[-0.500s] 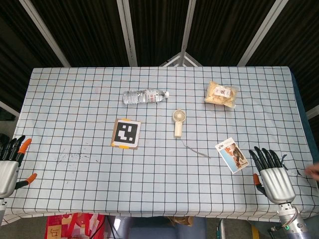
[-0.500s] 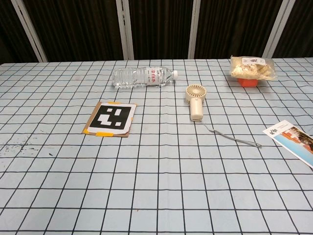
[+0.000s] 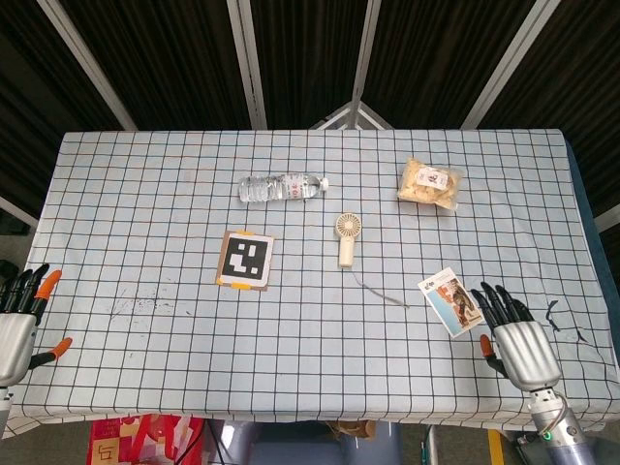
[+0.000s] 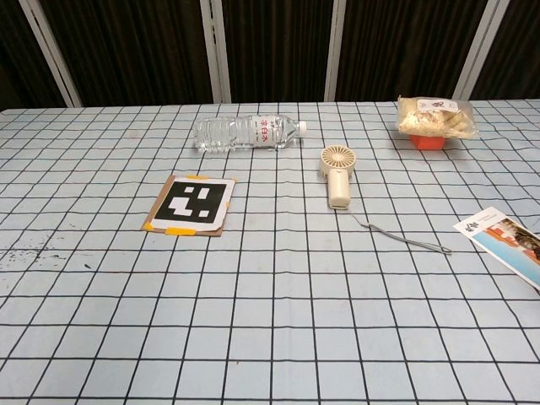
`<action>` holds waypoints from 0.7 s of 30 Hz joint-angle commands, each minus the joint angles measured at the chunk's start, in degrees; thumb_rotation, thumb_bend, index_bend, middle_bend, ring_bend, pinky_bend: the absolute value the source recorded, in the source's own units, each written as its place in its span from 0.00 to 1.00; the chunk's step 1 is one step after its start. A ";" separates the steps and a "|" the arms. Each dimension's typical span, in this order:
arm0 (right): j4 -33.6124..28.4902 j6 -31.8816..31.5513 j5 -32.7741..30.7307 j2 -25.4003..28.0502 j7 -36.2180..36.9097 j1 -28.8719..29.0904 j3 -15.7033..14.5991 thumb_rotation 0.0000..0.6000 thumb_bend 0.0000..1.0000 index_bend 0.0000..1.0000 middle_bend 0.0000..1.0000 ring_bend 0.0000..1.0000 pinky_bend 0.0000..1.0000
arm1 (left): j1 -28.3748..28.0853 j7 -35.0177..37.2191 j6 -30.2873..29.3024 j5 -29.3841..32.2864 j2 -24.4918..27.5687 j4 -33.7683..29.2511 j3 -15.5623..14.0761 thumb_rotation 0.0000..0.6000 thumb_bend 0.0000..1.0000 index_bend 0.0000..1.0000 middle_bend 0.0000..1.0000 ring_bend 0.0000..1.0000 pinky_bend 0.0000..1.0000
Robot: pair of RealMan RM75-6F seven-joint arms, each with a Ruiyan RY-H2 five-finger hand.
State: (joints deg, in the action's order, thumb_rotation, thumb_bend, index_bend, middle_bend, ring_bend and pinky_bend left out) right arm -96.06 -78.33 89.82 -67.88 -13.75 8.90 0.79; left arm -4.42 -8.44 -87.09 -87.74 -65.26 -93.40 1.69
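My right hand [image 3: 518, 339] hovers palm down near the table's front right edge, fingers spread and empty, its fingertips just beside a leaflet [image 3: 450, 301] [image 4: 503, 238]. My left hand [image 3: 17, 325] sits at the front left edge, open and empty, far from every object. A clear water bottle [image 3: 282, 187] [image 4: 246, 132] lies on its side at mid-back. A cream hand-held fan [image 3: 346, 238] [image 4: 337, 175] lies in the middle with its grey strap [image 4: 401, 238] trailing toward the leaflet. A snack bag [image 3: 430, 183] [image 4: 435, 116] rests at the back right. Neither hand shows in the chest view.
A black-and-white marker card [image 3: 244, 260] [image 4: 191, 204] with orange tape lies left of the fan on the checked tablecloth [image 3: 145, 203]. Dark smudges [image 3: 140, 306] mark the cloth near the left. A red bag [image 3: 136, 442] sits below the table's front edge.
My right hand has shifted a little left and forward, closer to the leaflet. The blurred shape at the right edge is gone. The left hand has not moved.
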 commanded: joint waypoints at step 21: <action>10.98 26.49 -25.01 -23.33 -19.00 25.67 13.71 1.00 0.76 0.00 0.80 0.86 0.84 | -0.70 3.63 2.02 2.34 1.83 -0.37 0.89 1.00 0.09 0.00 0.00 0.00 0.00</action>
State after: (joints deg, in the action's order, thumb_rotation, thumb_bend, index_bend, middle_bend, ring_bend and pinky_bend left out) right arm -87.07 -53.32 66.40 -89.30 -31.32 33.14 13.80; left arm -5.09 -4.81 -85.11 -85.43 -63.48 -93.80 2.55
